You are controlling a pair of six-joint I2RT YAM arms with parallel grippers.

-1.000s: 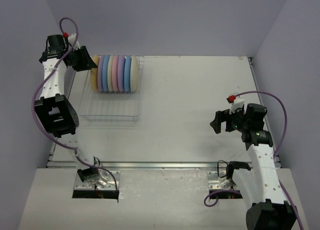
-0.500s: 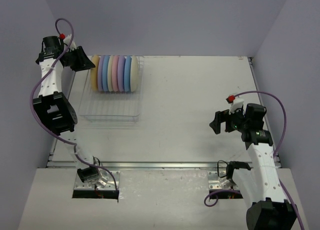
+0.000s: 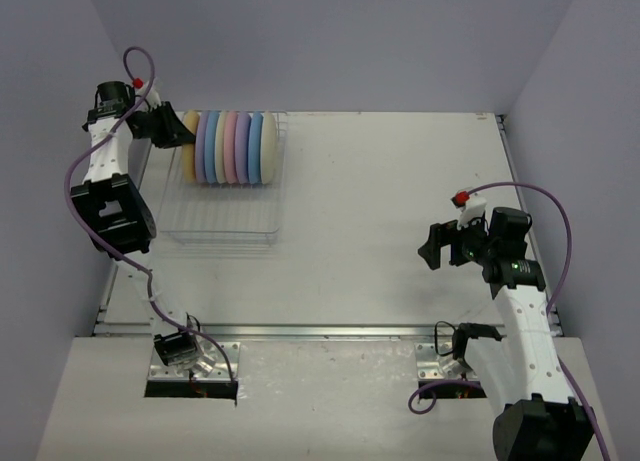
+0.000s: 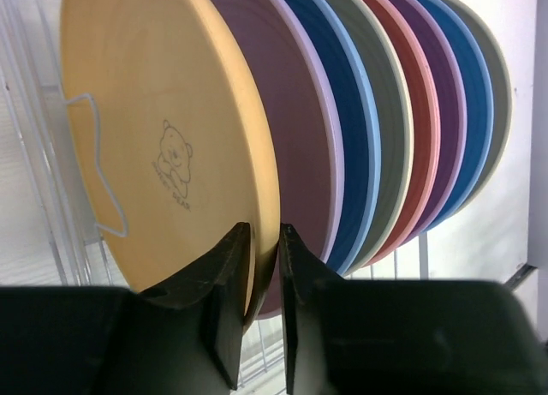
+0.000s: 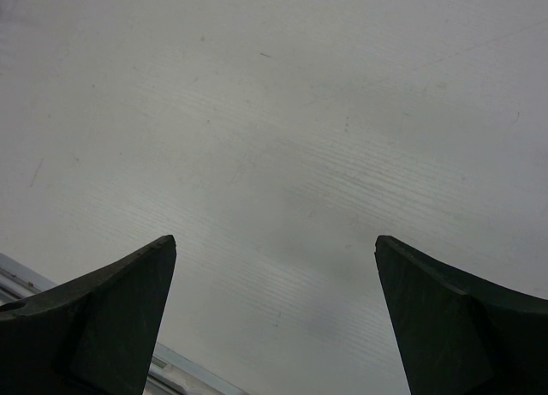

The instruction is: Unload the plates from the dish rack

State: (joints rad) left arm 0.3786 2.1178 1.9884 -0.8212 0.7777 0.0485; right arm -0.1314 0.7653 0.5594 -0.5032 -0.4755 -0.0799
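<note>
Since the earlier frames my left gripper (image 3: 181,136) has swung back in toward the rack's left end and narrowed its jaws, while the right arm has not budged. Now the left fingers (image 4: 229,279) straddle the upper rim of the yellow-orange plate (image 4: 163,138), one on each face and clamped on it. That plate is the outermost at the left end of the row of plates (image 3: 230,148). They stand on edge, packed face to face, in the far part of the dish rack (image 3: 220,223) at the upper left of the overhead view. By my count from the left wrist view there are eight: yellow-orange, lavender, blue, pale cream, pink, lavender, blue, and another pale one at the far end. All are round, matte and alike in size. The yellow-orange one carries a small printed bear outline (image 4: 174,159) with lettering too small for me to read, and a thin wire prong (image 4: 96,168) crosses its face. The rack is see-through silvery wire, and its near half holds no plates. My right gripper (image 3: 432,247) hovers at the right of the frame over the bare table (image 3: 400,181), well apart from the rack, with its jaws spread wide and holding nothing.
</note>
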